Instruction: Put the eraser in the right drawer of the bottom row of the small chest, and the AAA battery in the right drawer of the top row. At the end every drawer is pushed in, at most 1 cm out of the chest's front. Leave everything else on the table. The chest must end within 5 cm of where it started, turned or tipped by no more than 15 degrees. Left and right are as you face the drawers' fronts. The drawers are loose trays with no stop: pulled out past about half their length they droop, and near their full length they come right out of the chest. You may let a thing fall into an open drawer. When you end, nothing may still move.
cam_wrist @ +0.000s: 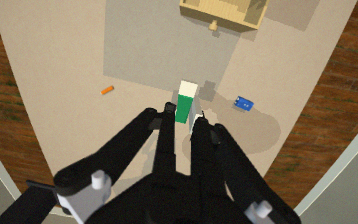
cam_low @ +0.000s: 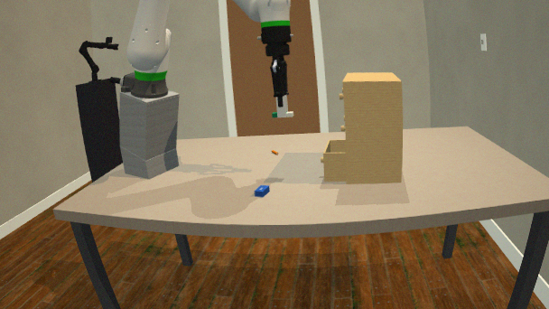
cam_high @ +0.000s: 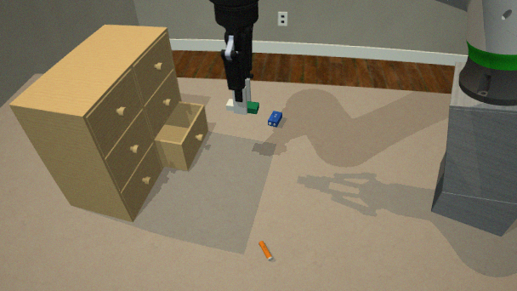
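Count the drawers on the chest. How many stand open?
6 drawers, two columns of three on the chest. One is open: bottom row, right. The other five are shut.
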Controlling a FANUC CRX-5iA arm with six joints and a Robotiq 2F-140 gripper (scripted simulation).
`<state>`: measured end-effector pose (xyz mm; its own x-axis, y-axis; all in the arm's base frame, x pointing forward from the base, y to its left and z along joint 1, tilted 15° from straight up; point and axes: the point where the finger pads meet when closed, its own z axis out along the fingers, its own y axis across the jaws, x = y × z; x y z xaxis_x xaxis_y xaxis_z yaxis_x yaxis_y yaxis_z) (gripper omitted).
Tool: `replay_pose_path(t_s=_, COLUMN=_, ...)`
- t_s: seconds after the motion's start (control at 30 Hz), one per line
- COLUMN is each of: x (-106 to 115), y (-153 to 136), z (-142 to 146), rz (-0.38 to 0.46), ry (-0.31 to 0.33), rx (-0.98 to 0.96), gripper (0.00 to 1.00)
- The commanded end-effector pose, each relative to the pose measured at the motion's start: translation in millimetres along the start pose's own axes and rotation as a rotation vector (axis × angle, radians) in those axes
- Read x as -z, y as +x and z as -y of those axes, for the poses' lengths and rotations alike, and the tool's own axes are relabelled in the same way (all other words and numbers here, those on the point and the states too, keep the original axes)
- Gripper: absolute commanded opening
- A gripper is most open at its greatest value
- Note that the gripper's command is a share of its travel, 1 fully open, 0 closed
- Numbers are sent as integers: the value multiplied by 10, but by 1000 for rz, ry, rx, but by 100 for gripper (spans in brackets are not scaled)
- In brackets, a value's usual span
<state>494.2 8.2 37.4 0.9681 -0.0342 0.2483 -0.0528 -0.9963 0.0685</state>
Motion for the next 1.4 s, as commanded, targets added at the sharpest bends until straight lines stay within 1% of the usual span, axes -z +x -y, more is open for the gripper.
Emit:
replay_pose_path(t_s=0.0, x=26, y=2, z=0, rz=0, ry=0, rx=0, gripper=11)
replay_pose_path(t_s=0.13, x=20, y=-2, z=14, rz=-1, ry=5, rx=2, gripper=11)
replay_pose_path(t_s=0.2, x=-12, y=-22, z=96, rz=-8, ry=34, rx=13, gripper=11)
replay_pose_path(t_s=0.27, x=-75, y=-61, z=281, rz=-29, ry=99, rx=37, gripper=11)
replay_pose_path(t_s=0.33, x=-144, y=-99, z=556, rz=-74, ry=195, rx=69, gripper=11)
replay_pose_path(t_s=0.37, x=-170, y=-107, z=711, rz=-110, ry=248, rx=85, gripper=11)
replay_pose_path(t_s=0.4, x=-170, y=-107, z=711, rz=-110, ry=248, rx=85, gripper=11)
replay_pose_path(t_s=0.43, x=-184, y=-104, z=863, rz=-156, ry=301, rx=99, gripper=11)
replay_pose_path(t_s=0.47, x=-184, y=-104, z=863, rz=-156, ry=301, rx=99, gripper=11)
replay_pose_path(t_s=0.5, x=-185, y=-86, z=999, rz=-213, ry=348, rx=109, gripper=11)
replay_pose_path(t_s=0.6, x=-185, y=-86, z=999, rz=-213, ry=348, rx=109, gripper=11)
replay_pose_path(t_s=0.63, x=-175, y=-55, z=1106, rz=-278, ry=386, rx=114, gripper=11)
replay_pose_path(t_s=0.67, x=-155, y=-14, z=1174, rz=-349, ry=410, rx=115, gripper=11)
replay_pose_path(t_s=0.7, x=-131, y=32, z=1195, rz=-423, ry=419, rx=110, gripper=11)
replay_pose_path(t_s=0.77, x=-84, y=107, z=1092, rz=-511, ry=376, rx=90, gripper=11)
replay_pose_path(t_s=0.83, x=-59, y=117, z=839, rz=-575, ry=316, rx=70, gripper=11)
replay_pose_path(t_s=0.9, x=-56, y=50, z=530, rz=-616, ry=254, rx=56, gripper=11)
replay_pose_path(t_s=0.97, x=-56, y=50, z=530, rz=-662, ry=242, rx=50, gripper=11)
replay_pose_path(t_s=1.0, x=-59, y=-2, z=385, rz=-669, ry=215, rx=46, gripper=11)
replay_pose_path(t_s=1.03, x=-59, y=-2, z=385, rz=-689, ry=204, rx=43, gripper=11)
replay_pose_path(t_s=1.1, x=-67, y=-108, z=154, rz=-701, ry=156, rx=36, gripper=11)
replay_pose_path(t_s=1.17, x=-67, y=-108, z=154, rz=-701, ry=156, rx=36, gripper=11)
replay_pose_path(t_s=1.2, x=-70, y=-150, z=76, rz=-734, ry=109, rx=28, gripper=11)
replay_pose_path(t_s=1.27, x=-73, y=-196, z=-5, rz=-743, ry=80, rx=21, gripper=11)
replay_pose_path(t_s=1.37, x=-74, y=-205, z=-18, rz=-764, ry=43, rx=12, gripper=11)
